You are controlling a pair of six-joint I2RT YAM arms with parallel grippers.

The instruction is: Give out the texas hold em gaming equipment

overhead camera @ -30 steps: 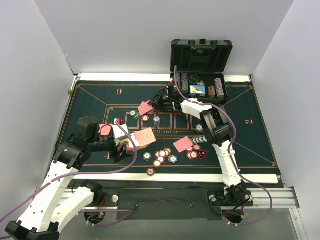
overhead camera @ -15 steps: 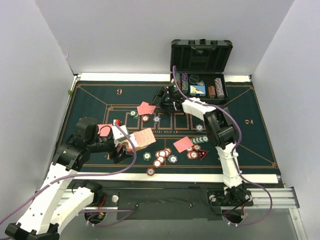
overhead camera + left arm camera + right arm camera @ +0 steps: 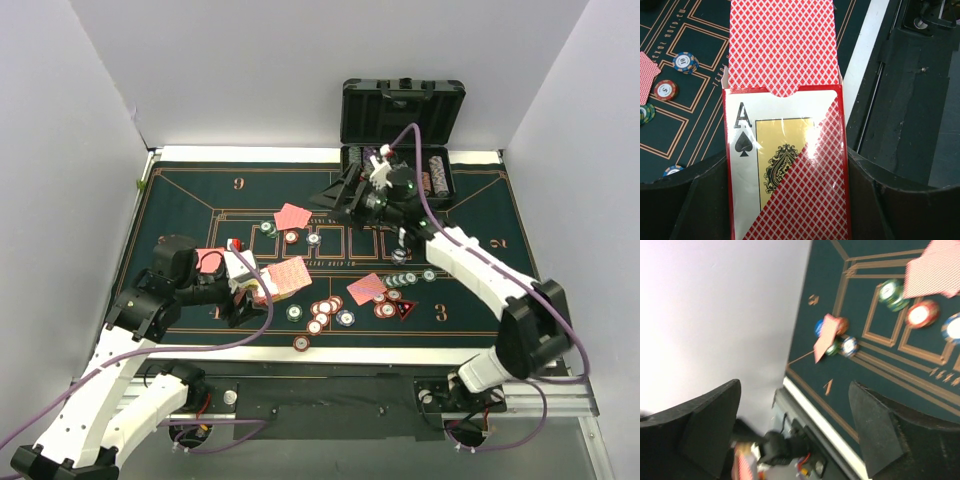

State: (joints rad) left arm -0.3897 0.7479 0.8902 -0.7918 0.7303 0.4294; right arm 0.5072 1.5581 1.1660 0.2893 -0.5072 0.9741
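"Where are the cards right now?"

"Most are in the red box [image 3: 790, 145]. The left gripper [image 3: 786, 172] is squeezed tight on it, up well above the mat [image 3: 190, 205] at about 8 o'clock. A stack of cards [image 3: 781, 45] pokes halfway out of the open end."

"Could they fall out?"

"I think so. Only the box holds them. If that end tips down, the whole lot may slide out in a heap and not one by one."

"What about the other arm?"

"The right gripper [image 3: 794, 400] is up in the air at about 1 o'clock, just in front of the case [image 3: 402, 110]. It is wide open with nothing in it."

"So what could it mess up?"

"Lots of chips [image 3: 322, 312] sit close together at about 6 o'clock, and loose cards [image 3: 292, 216] lie flat on the mat too. A flat card on soft felt is hard to pinch. The gripper may just push it along, or knock a chip so it rolls off. If it goes for the stack in the box, it may pull out too many, or tug the box loose. And both arms would meet in the middle, so they could bump."
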